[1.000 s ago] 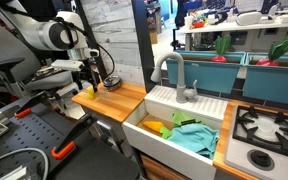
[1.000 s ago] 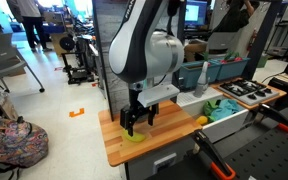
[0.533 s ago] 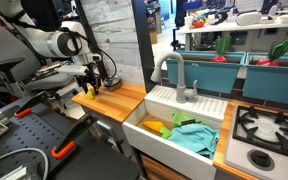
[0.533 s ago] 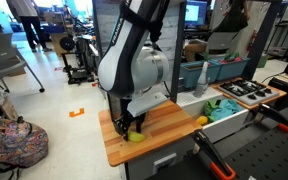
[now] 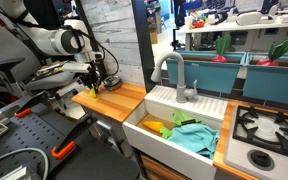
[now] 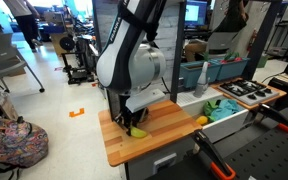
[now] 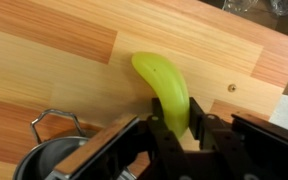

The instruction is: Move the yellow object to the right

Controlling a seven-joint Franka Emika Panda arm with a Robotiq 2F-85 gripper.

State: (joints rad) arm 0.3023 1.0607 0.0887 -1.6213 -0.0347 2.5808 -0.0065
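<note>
Fingers [image 7: 157, 138] of the end effector [image 7: 177, 135] fill the near edge of the wrist view. They are clenched against both sides of the yellow object [image 7: 162, 85]: its near end is pinched between them, and its curved, rounded far end lies out on the wooden worktop [image 7: 54, 60]. Left of the fingers, a metal pot [image 7: 39, 165] with a wire handle shows at the bottom edge of that view. In an exterior view the end effector [image 6: 127, 122] points straight down over the left end of the worktop [image 6: 169, 125], close to its near edge. The yellow object [image 6: 139, 132] sticks out to the right from under it, resting on the wood. To the right, a white sink [image 5: 159, 150] is set into the worktop [image 5: 124, 98], with a teal cloth [image 5: 194, 137] heaped inside. A grey faucet [image 5: 174, 72] rises behind the basin, and a stove burner [image 5: 269, 128] sits at the far right. At the far left end in this view, the end effector [image 5: 92, 84] stands over the yellow object [image 5: 90, 92].
</note>
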